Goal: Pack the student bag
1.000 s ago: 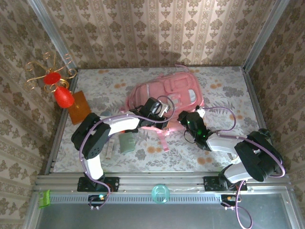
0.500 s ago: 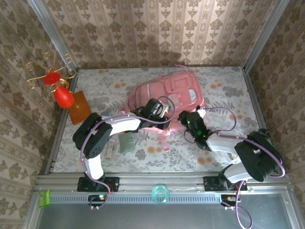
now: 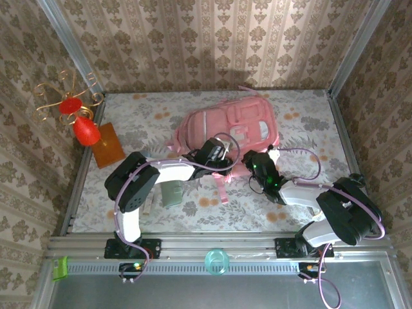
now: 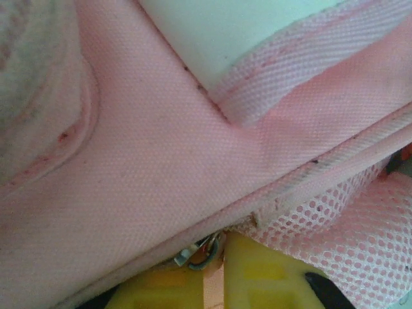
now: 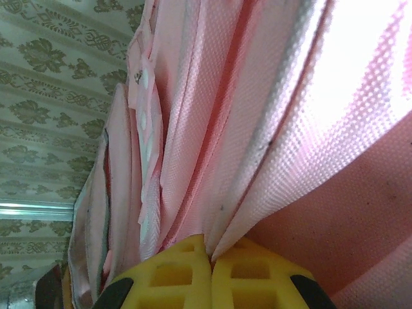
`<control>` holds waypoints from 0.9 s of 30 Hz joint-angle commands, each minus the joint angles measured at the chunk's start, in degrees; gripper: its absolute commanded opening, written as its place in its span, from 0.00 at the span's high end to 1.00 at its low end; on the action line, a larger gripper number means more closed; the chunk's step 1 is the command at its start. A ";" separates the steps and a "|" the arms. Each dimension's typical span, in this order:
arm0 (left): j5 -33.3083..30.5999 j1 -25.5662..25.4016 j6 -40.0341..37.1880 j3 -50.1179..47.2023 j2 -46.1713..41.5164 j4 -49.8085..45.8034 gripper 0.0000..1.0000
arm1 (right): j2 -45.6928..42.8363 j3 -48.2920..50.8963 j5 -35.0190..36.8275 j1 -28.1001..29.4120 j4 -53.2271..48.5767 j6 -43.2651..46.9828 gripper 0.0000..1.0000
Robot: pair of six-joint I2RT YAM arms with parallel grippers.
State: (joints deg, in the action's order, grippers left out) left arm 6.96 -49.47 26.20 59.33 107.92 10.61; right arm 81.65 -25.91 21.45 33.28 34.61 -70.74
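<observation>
The student bag [image 3: 228, 123], pink and soft, lies flat in the middle of the table. My left gripper [image 3: 223, 156] is at its near edge. In the left wrist view that gripper [image 4: 221, 243] is shut on a thin pink pull tab [image 4: 214, 283], with a metal zip ring [image 4: 203, 252] just above the yellow fingers [image 4: 270, 277] and pink mesh [image 4: 347, 225] to the right. My right gripper [image 3: 250, 159] is at the bag's near edge too. In the right wrist view it [image 5: 209, 248] is shut on a fold of the bag's pink fabric [image 5: 257, 148].
A red ornament with gold wire [image 3: 82, 127] and an orange-brown board [image 3: 107, 145] stand at the left edge. A grey-green flat item [image 3: 172, 192] and a slim pale stick [image 3: 149, 203] lie near the left arm. A teal ring [image 3: 217, 261] sits on the front rail.
The left gripper has slid a little to the right along the bag's near edge. The bag has shifted slightly away and to the right. The right gripper keeps its hold.
</observation>
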 commanded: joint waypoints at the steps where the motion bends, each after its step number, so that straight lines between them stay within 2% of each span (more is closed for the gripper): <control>1: -5.15 0.53 0.13 -1.97 2.50 3.81 0.97 | -3.49 1.19 2.74 1.05 3.30 0.42 1.00; 2: -5.50 0.52 0.05 -2.39 2.16 3.90 1.00 | -4.02 1.37 3.55 0.87 2.70 1.11 1.00; 9: -9.46 1.24 -4.84 -5.50 -2.40 0.09 1.00 | -8.59 2.43 8.48 -1.42 -2.18 5.67 1.00; 17: -6.01 4.31 -9.10 -6.50 -7.64 -8.05 1.00 | -13.04 1.85 15.13 -4.20 -11.10 13.09 1.00; 22: -3.79 5.86 -11.36 -5.64 -8.57 -12.57 1.00 | -11.96 2.90 13.85 -7.34 -9.79 14.31 1.00; 27: -4.89 7.05 -13.48 -5.15 -9.20 -15.83 1.00 | -10.84 2.17 11.90 -9.40 -9.57 16.70 1.00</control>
State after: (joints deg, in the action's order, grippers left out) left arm 8.78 -45.39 14.85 54.83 100.22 4.05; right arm 71.00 -23.62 22.61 26.89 25.04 -58.72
